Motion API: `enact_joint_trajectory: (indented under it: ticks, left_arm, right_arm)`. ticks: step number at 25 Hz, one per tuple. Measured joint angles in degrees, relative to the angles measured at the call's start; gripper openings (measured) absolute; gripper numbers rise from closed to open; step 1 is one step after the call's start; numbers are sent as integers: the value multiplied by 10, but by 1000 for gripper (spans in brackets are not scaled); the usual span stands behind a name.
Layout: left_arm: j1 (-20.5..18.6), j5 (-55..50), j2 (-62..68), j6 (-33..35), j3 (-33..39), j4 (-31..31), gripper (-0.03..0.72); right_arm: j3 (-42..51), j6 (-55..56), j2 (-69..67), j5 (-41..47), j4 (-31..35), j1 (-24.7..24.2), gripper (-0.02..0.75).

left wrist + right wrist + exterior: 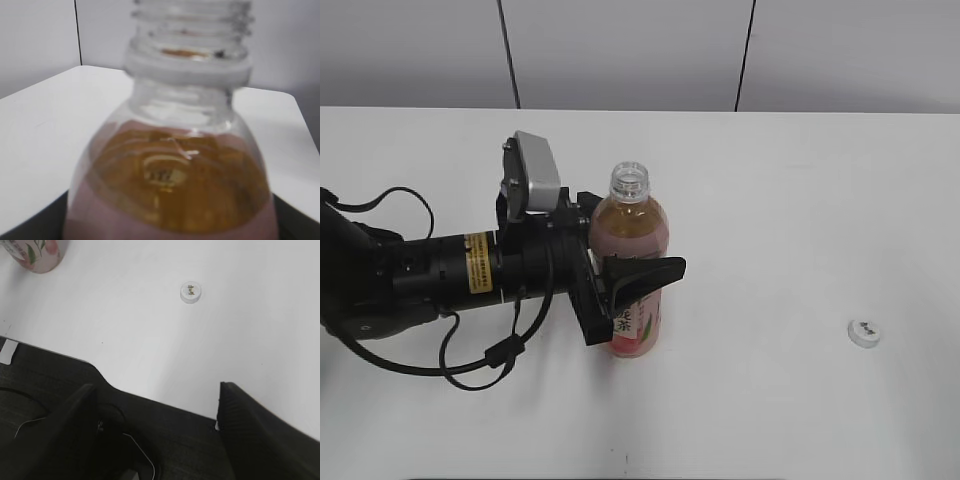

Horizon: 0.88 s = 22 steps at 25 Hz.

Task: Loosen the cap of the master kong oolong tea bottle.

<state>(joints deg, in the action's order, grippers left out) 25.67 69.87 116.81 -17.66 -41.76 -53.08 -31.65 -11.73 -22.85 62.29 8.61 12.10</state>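
The master kong oolong tea bottle (631,262) stands upright near the bench's middle, clear plastic with amber tea and a pink label, its threaded neck open. The cap (863,333), small, white and round, lies flat at four o'clock, well apart.

My left pincer (638,285) is closed around the master kong oolong tea bottle (632,262), which blocks everything straight ahead of its fingers. Above them the bottle's open threaded neck (190,37) stands uncovered, with free air over it. My right pincer (157,395) hangs spread over the worktop (150,335) edge; ahead of it lies bare surface, with only the small white cap (190,292) in the way, well apart from the bottle.
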Motion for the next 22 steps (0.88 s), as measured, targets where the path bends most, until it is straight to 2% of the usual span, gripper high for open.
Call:
enact_joint_trajectory:
  ticks: [6, 12, 19, 22]
  left_arm:
    - [0, 0, 0, 0, 0, 0, 449]
    - [0, 0, 0, 1, 0, 0, 453]
    - [0, -5, 0, 3, 0, 1, 564]
    - [0, -5, 0, 3, 0, 1, 588]
  right_arm:
    - [20, -9, 100, 6, 3, 0, 533]
    - [23, -10, 140, 10, 10, 0, 529]
    - [23, -10, 140, 10, 10, 0, 529]
    - [23, -10, 140, 10, 10, 0, 529]
